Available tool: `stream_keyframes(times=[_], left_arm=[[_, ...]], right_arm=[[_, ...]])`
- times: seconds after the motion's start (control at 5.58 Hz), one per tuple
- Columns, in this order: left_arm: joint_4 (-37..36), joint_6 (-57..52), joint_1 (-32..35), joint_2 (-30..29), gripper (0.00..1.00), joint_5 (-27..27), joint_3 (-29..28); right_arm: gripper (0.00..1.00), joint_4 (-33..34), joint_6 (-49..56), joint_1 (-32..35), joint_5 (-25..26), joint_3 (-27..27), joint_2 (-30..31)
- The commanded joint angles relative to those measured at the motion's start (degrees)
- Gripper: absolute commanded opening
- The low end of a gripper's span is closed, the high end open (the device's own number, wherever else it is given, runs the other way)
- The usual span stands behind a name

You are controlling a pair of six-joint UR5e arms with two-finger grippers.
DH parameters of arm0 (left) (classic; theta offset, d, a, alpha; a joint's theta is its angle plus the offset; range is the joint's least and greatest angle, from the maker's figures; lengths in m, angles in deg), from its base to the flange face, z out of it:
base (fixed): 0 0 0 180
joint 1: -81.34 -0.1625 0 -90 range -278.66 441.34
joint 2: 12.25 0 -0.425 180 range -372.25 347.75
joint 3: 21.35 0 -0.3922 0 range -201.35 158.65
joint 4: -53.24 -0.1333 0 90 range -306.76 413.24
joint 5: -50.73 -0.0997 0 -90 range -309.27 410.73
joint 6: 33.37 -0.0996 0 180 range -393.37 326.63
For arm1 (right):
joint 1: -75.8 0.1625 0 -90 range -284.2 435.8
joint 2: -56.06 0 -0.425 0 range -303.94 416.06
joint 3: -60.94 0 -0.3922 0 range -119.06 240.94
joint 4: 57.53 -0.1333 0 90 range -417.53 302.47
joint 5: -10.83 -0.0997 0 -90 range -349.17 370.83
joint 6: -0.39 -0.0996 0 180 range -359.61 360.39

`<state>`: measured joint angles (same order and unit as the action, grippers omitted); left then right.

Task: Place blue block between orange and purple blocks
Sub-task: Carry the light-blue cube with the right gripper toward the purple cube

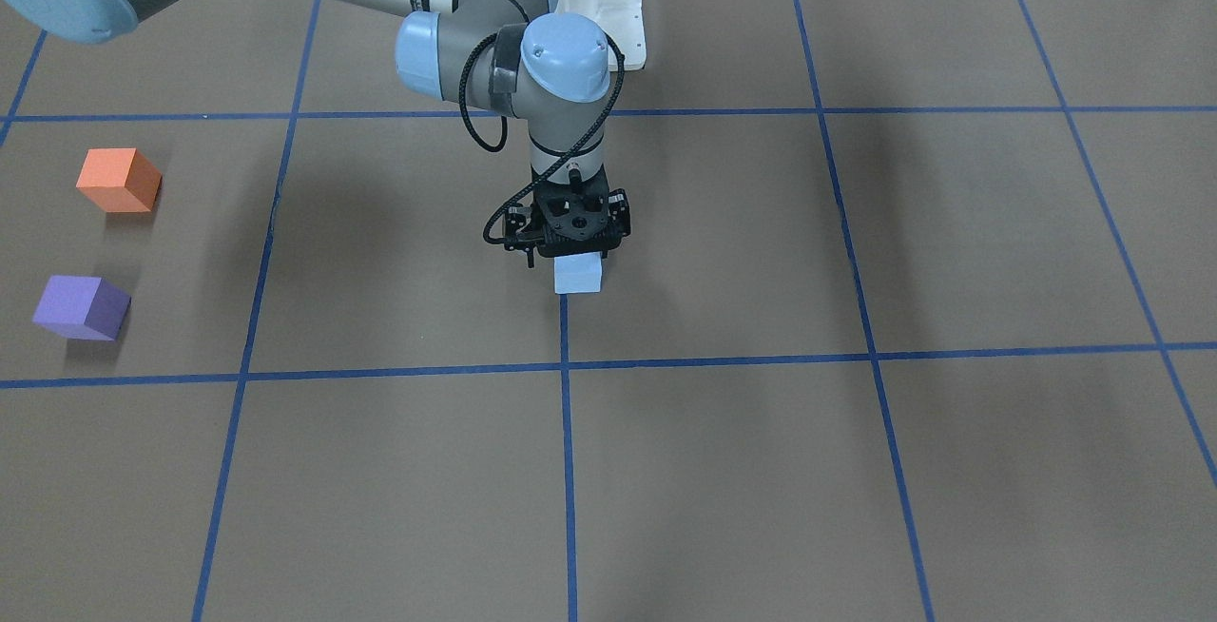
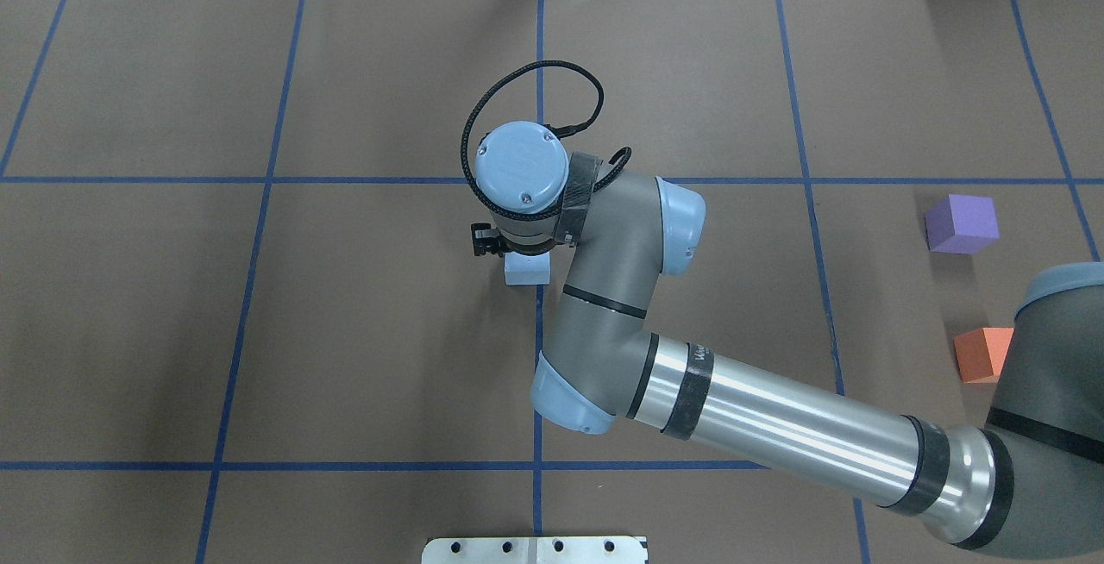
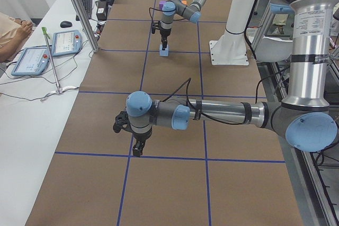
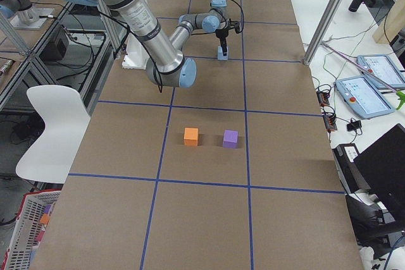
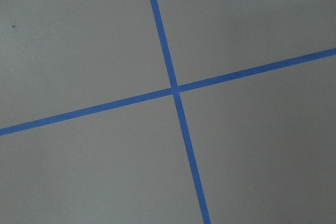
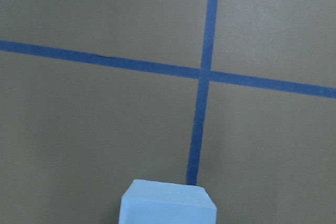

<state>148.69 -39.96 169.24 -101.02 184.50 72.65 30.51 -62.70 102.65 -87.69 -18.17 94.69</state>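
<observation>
Your right pincer (image 1: pixel 570 246) points straight down and sits right on top of the light blue foam block (image 1: pixel 579 275), close enough that its black body hides the block's upper part in the front-facing view. You can't see the fingertips clearly in any view, so I cannot tell whether it is clamped on the block or released around it. The right wrist camera shows only the block's pale top at the bottom edge of its picture, with a blue tape line (image 6: pixel 198 124) running away from it to a crossing.

The blue block is near the middle of the brown desk (image 1: pixel 856 470), right by the centre tape line. The right arm (image 2: pixel 776 426) reaches to it from the robot's right side, bent at the elbow.

The orange block (image 1: pixel 118 180) and the purple block (image 1: pixel 82 307) sit well apart from the blue one, far out on the robot's right. They are near each other but not touching, with bare desk between them, and the orange one is closer to the robot's base.

Your left pincer (image 3: pixel 137 151) shows only in the left side view, pointing down well above the desk at the robot's left end. It is empty, but I cannot tell from there whether it is open or closed. Its wrist camera sees nothing but a tape crossing (image 5: pixel 175 89).
</observation>
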Motion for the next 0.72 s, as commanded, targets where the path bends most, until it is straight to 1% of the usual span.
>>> stream_keyframes(times=[0.0,0.18,0.36,0.54], left_arm=[[0.0,0.0,0.0,0.0,1.0,0.1,0.0],[0.0,0.0,0.0,0.0,1.0,0.1,0.0],[0.0,0.0,0.0,0.0,1.0,0.0,0.0],[0.0,0.0,0.0,0.0,1.0,0.0,0.0]], right_arm=[[0.92,-0.2,-0.9,-0.8,0.9,1.4,0.0],[0.71,-0.2,-1.0,-0.9,0.8,1.4,0.0],[0.21,-1.8,-1.1,-0.9,0.7,1.3,-0.2],[0.05,-3.5,-0.1,-0.7,0.1,0.7,0.0]])
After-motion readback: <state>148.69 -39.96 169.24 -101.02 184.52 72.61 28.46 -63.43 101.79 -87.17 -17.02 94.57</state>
